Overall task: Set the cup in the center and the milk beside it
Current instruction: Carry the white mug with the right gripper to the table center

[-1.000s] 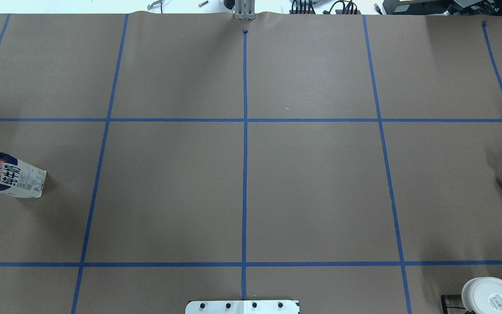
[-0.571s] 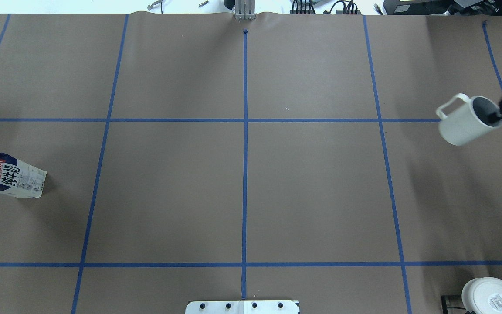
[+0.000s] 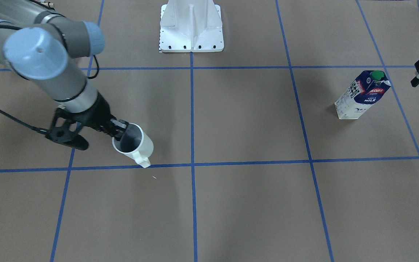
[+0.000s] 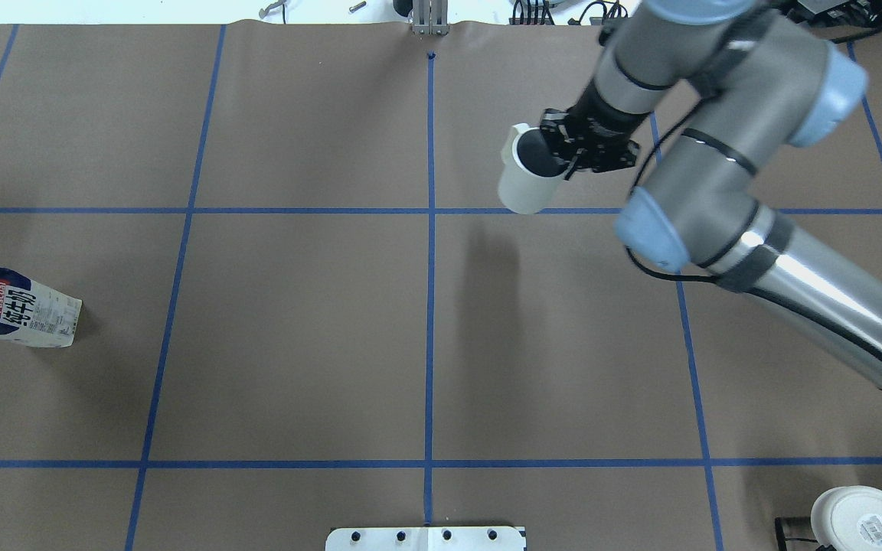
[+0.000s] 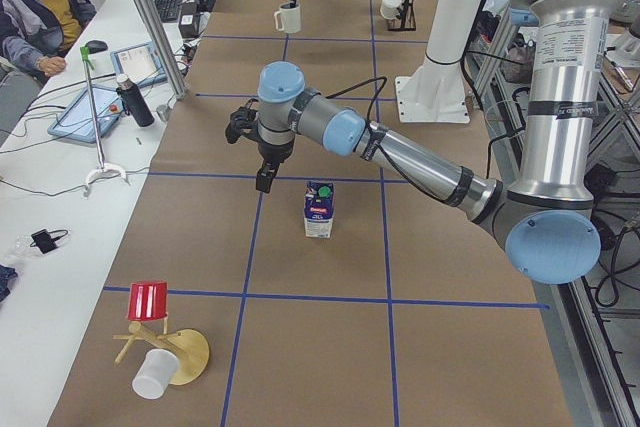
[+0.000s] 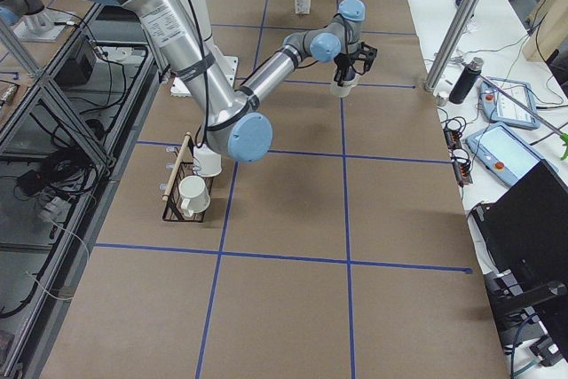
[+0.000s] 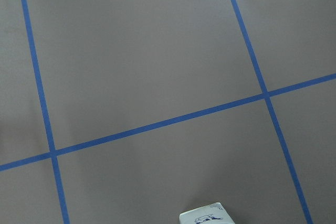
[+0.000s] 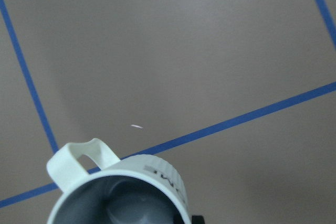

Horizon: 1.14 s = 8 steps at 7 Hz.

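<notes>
The cup (image 4: 527, 184), a white mug with a dark grey inside, hangs above the table just right of the centre line, beyond the far cross line. My right gripper (image 4: 563, 157) is shut on its rim, one finger inside; the front-facing view (image 3: 118, 128) shows it too. The cup's handle (image 8: 79, 162) shows in the right wrist view. The milk (image 4: 18, 306), a navy and white carton with a green cap, stands upright near the table's left edge. My left gripper (image 3: 417, 78) hovers beside the milk (image 3: 362, 95), apart from it. I cannot tell how its jaws stand.
A rack with white mugs (image 4: 862, 520) sits at the near right corner. The white base plate (image 4: 426, 538) is at the near middle edge. A red cup on a wooden stand (image 5: 150, 305) stands past the milk at the table's left end. An operator (image 5: 30, 7) sits beside the table.
My right arm has carried the cup from the table's right edge leftward and farther away, to near the centre line. The milk has not moved.
</notes>
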Available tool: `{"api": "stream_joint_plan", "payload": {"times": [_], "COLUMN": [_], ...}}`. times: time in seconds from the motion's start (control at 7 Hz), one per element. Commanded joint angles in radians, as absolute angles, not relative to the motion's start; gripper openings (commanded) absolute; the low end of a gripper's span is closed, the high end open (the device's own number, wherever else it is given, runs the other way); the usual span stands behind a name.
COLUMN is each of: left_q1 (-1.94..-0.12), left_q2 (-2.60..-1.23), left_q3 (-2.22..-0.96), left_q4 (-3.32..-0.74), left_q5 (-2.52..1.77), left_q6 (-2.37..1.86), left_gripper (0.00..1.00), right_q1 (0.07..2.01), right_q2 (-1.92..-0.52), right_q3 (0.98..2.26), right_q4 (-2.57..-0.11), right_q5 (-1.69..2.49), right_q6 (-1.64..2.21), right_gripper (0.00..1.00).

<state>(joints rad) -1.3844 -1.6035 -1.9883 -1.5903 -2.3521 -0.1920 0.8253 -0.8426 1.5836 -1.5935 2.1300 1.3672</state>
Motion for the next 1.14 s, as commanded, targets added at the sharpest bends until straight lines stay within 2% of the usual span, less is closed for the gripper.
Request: {"api": "stream_joint_plan", "payload": {"times": [0.0, 0.14, 0.43, 0.57, 0.71, 1.0], "left_q1": [-1.381, -1.323, -1.249, -1.194, -1.152, -1.137], "left_q2": [-1.612, -1.671, -1.666, -1.657, -1.596, -1.571], "left_q3": [-1.993, -2.0, -2.022, -2.023, -2.025, -2.048], "left_q4": [-1.582, -1.571, -1.553, -1.514, -1.513, -1.506], "left_q5": [-2.353, -2.346, -2.336, -2.254, -2.168, -2.177], "left_q6": [-0.227, -0.462, -0.505, -0.505, -0.493, -0.494], "left_gripper": [0.99, 0.98, 0.98, 0.98, 0.98, 0.98], "right_q1": [0.712, 0.695, 0.684, 0.684, 0.683, 0.68], "right_q2": [-0.684, -0.675, -0.67, -0.666, -0.664, -0.675], "right_q3": [1.413, 1.369, 1.321, 1.303, 1.301, 1.289], "right_q4": [-1.588, -1.554, -1.481, -1.464, -1.45, -1.419], "right_q5": [2.025, 2.017, 2.016, 2.014, 1.997, 1.991], "right_q6": [1.443, 1.443, 1.443, 1.442, 1.44, 1.439], "right_gripper": [0.0, 0.0, 0.0, 0.54, 1.0, 1.0]}}
